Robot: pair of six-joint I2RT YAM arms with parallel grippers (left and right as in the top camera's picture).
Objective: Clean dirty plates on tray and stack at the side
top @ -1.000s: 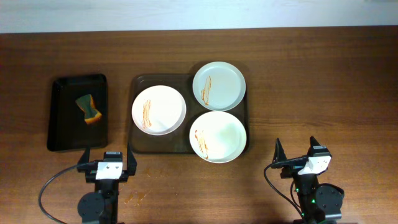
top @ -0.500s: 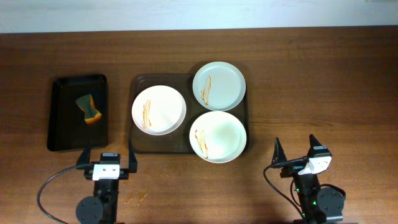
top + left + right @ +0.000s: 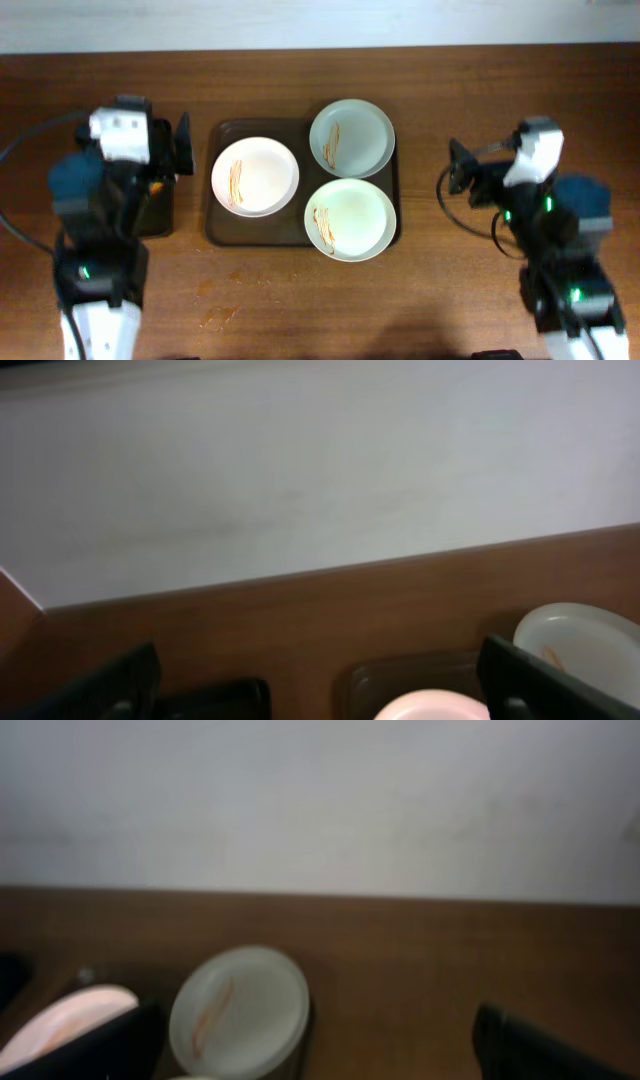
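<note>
Three plates with orange-brown streaks lie on the dark brown tray (image 3: 222,226): a white one (image 3: 255,176) at the left, a pale green one (image 3: 351,138) at the far right and another (image 3: 350,219) at the near right. My left gripper (image 3: 150,150) hangs high over the black tray, left of the plates, open and empty. Its wrist view shows the tray (image 3: 400,675), the white plate's rim (image 3: 430,708) and the far plate (image 3: 585,645). My right gripper (image 3: 520,170) hangs high right of the tray, open and empty. Its wrist view shows the far plate (image 3: 240,1010).
A smaller black tray (image 3: 160,212) at the left is mostly hidden under my left arm; its corner shows in the left wrist view (image 3: 220,700). A small stain (image 3: 215,318) marks the wooden table near the front. A white wall runs behind the table.
Both arms have risen from the table's front edge and swung toward the far side. The left arm now covers the black tray and sponge. The plates have not moved.
</note>
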